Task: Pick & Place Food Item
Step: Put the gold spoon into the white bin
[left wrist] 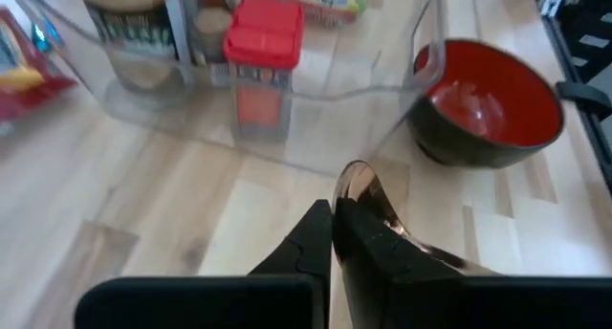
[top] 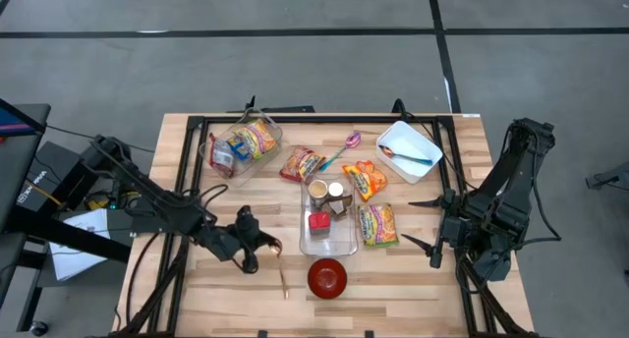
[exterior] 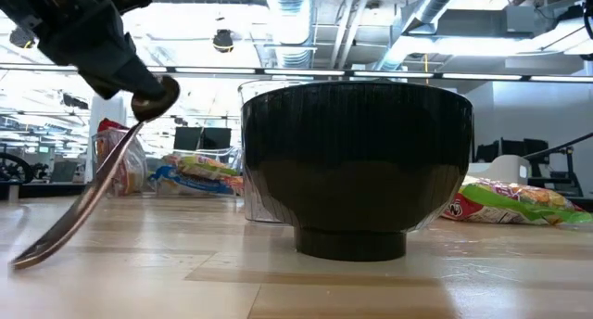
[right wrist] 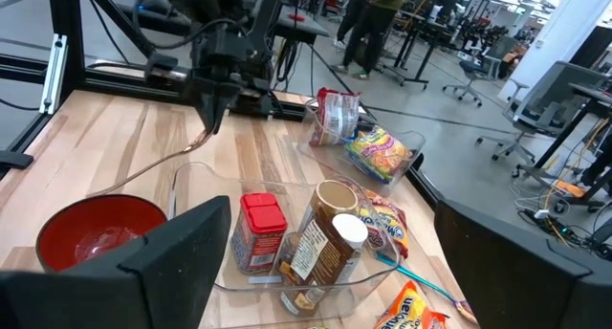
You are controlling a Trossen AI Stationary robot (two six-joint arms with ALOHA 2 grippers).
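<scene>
The left gripper [top: 252, 248] is clamping the scoop end of a long copper-toned metal spoon [exterior: 88, 194], holding it tilted so that its far end is reaching down to the pale wooden table [top: 197, 289], just beside the round bowl, black outside and red inside [top: 327, 277]. The food is sitting elsewhere: a red-lidded jar [left wrist: 262, 52] and 2 brown tubs [top: 326, 191] are standing inside the clear rectangular plastic bin [top: 329, 242] behind the bowl, with bright snack packets [top: 377, 223] lying around it. The right gripper [top: 435, 232] is waiting at the table's right edge with its fingers spread wide and empty. The step in hand is probably carrying the spoon toward the bowl or bin; next, it calls for lifting the tip clear and steering over a rim without knocking the bowl.
</scene>
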